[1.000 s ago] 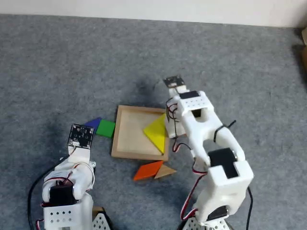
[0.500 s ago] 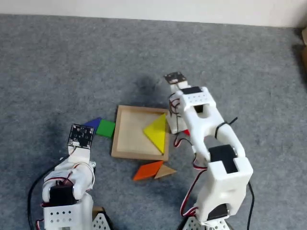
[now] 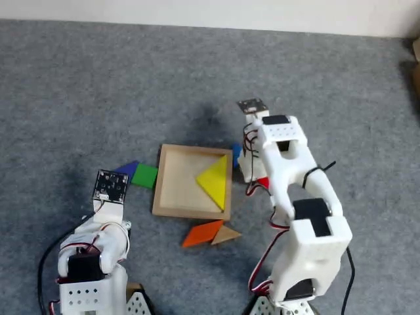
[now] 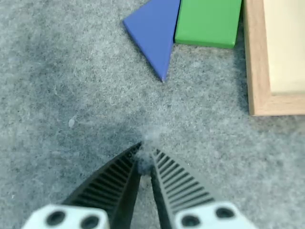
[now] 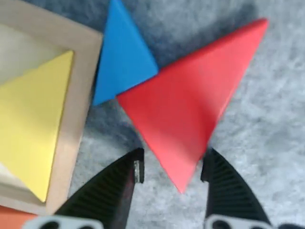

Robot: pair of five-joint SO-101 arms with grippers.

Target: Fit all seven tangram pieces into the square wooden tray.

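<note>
Red triangle (image 5: 190, 114) pickup looks to be the step in hand. Right gripper (image 5: 171, 164) fingers are partly open, straddling its corner and gripping nothing; next it needs to lower and close. Piece lies at 3 o'clock of tray (image 3: 159, 190), touching light-blue triangle (image 5: 124, 62). Yellow triangle (image 3: 215, 178) is inside tray. Left gripper (image 4: 147, 155) fingers are together, empty, at 8 o'clock.

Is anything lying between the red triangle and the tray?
Yes. The blue triangle lies between the red triangle and the rim of the tray, touching the red one. The open right gripper straddles the red triangle's tip.
</note>
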